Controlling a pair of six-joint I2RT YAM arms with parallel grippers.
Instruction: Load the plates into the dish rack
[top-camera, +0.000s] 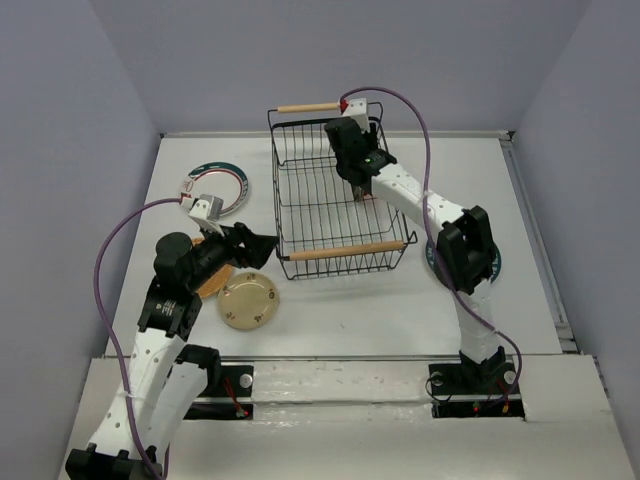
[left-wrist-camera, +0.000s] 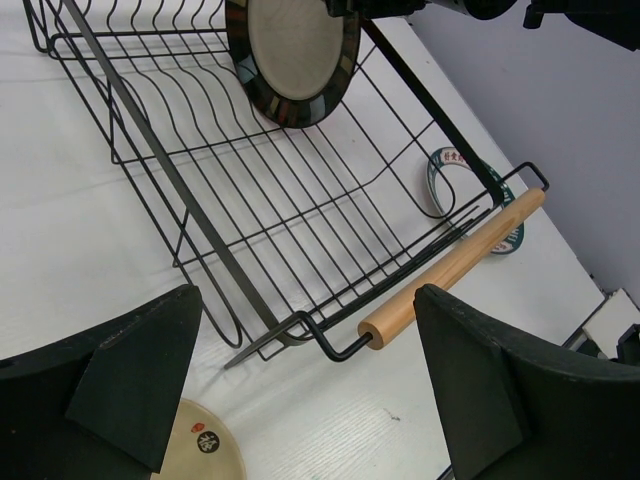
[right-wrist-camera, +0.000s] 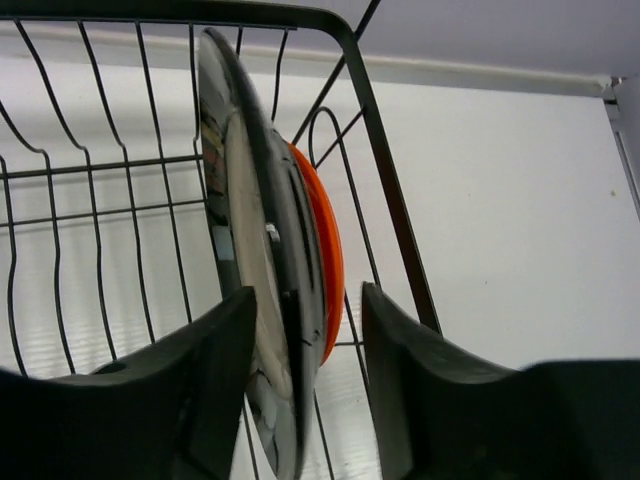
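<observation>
The dish rack stands mid-table with a wooden handle on its near side. My right gripper reaches down into its far right corner. In the right wrist view the black-rimmed plate stands on edge in the rack wires, between the fingers of my right gripper. The right finger stands clear of it, so the jaws are parted. An orange plate stands just behind. My left gripper hovers wide open and empty near the rack's front left corner, above a cream plate.
A tan-brown plate lies partly under the left arm. One teal-striped plate lies left of the rack, another under the right arm. The left wrist view shows the black-rimmed plate upright and the near handle.
</observation>
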